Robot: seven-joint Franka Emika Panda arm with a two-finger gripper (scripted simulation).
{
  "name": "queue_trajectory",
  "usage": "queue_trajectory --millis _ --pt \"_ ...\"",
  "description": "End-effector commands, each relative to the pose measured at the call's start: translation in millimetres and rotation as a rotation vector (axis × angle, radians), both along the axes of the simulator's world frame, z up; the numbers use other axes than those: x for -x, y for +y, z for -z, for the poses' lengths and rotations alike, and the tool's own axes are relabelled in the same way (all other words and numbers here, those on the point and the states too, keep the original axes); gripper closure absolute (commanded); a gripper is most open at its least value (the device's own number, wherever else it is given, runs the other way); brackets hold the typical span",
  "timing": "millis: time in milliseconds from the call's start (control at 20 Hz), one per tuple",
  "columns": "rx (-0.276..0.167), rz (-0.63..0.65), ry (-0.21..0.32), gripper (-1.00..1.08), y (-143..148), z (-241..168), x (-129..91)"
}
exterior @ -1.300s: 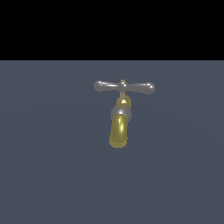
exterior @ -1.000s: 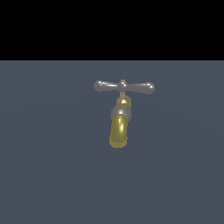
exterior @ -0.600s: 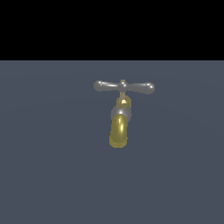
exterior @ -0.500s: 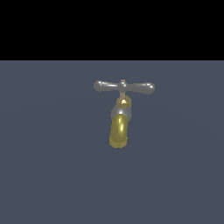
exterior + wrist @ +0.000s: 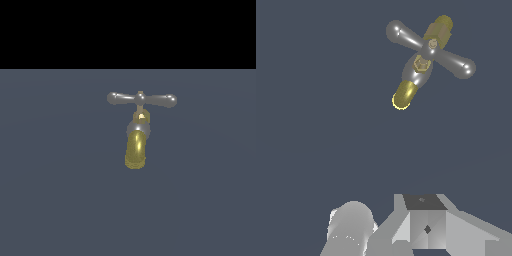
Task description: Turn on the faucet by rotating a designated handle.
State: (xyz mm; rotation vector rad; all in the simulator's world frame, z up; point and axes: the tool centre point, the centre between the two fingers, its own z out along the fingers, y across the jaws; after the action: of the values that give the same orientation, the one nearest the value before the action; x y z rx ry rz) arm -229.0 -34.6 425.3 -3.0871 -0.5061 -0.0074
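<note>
Hand (image 5: 426, 225): well apart from faucet (image 5: 136, 145) | handle (image 5: 142, 99) untouched | grip state unclear

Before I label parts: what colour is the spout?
Shiny golden-brass; the spout shows best in the exterior view.

Glossy golden-brass spout (image 5: 135, 150) with silvery collar (image 5: 138, 128), brass stem (image 5: 141, 116) and shiny grey handle (image 5: 142, 99), on plain dark slate-blue counter (image 5: 55, 190) beneath flat black backdrop (image 5: 128, 32); white-grey end effector (image 5: 421, 227).
</note>
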Motion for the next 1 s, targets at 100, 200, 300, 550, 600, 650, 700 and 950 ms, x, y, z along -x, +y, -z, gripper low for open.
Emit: queue_trajectory --millis 100,200,300,550,600,650,700,950 --pt "0.002 -0.101 0.0 1.08 -15.3 22.8 -9.9" --pt "0.003 -0.146 0.0 1.08 -21.8 32.8 -14.9" --pt "0.004 -0.19 0.0 1.08 -28.2 42.9 -20.3" --pt "0.006 -0.301 -0.001 1.08 -43.0 68.0 -35.1" --pt "0.007 -0.323 -0.001 1.08 -45.8 73.0 -38.2" --pt "0.008 -0.345 -0.001 1.08 -48.5 78.0 -41.5" --pt "0.008 -0.367 -0.001 1.08 -51.2 83.0 -44.8" --pt "0.011 -0.475 -0.001 1.08 -63.2 107.5 -62.1"
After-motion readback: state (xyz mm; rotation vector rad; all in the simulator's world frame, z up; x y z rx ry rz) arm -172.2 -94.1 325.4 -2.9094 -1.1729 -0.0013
